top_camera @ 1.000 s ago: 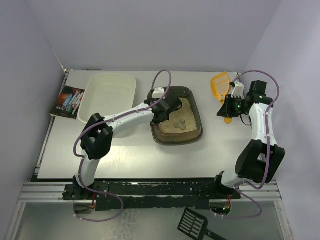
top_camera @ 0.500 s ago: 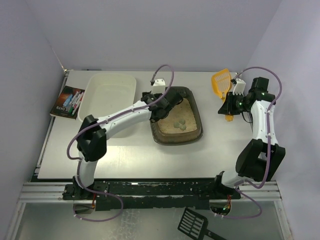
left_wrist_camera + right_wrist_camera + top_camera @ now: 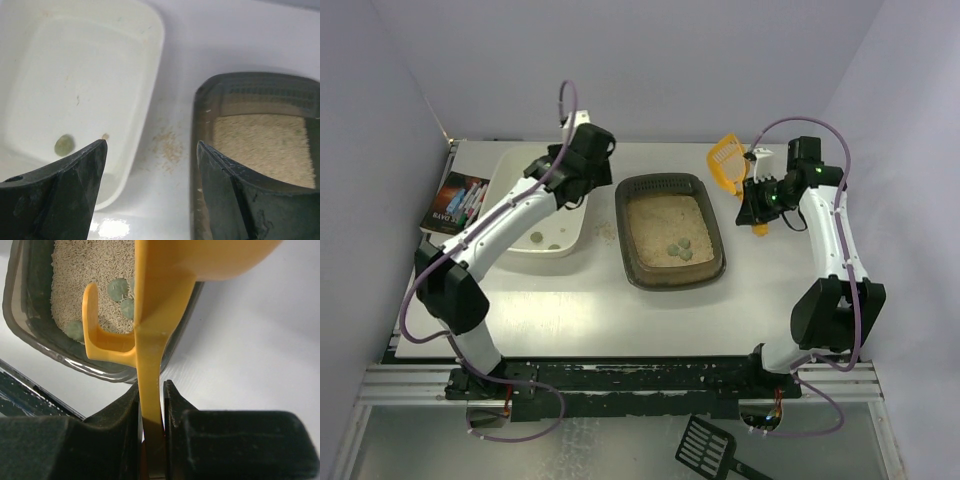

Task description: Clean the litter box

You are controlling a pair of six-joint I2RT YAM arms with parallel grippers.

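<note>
The dark brown litter box (image 3: 622, 215) sits mid-table with beige litter and four grey-green lumps (image 3: 678, 250) near its front. It also shows in the left wrist view (image 3: 250, 82) and the right wrist view (image 3: 30, 335). My left gripper (image 3: 574, 188) is open and empty, hovering over the gap between the white tub (image 3: 520, 155) and the box (image 3: 151, 142). My right gripper (image 3: 758, 198) is shut on the handle of an orange litter scoop (image 3: 727, 160), held above the table right of the box (image 3: 150, 385).
The white tub (image 3: 155, 45) holds a grey-green lump (image 3: 64, 145) and a small brown speck. Spilled litter (image 3: 167, 147) lies on the table between tub and box. A book (image 3: 455, 203) lies at the far left. A black scoop (image 3: 705, 445) lies below the table's front.
My left arm has swung from the litter box's left rim back and left to the white tub's right side. My right arm has moved the orange scoop left, towards the box.
</note>
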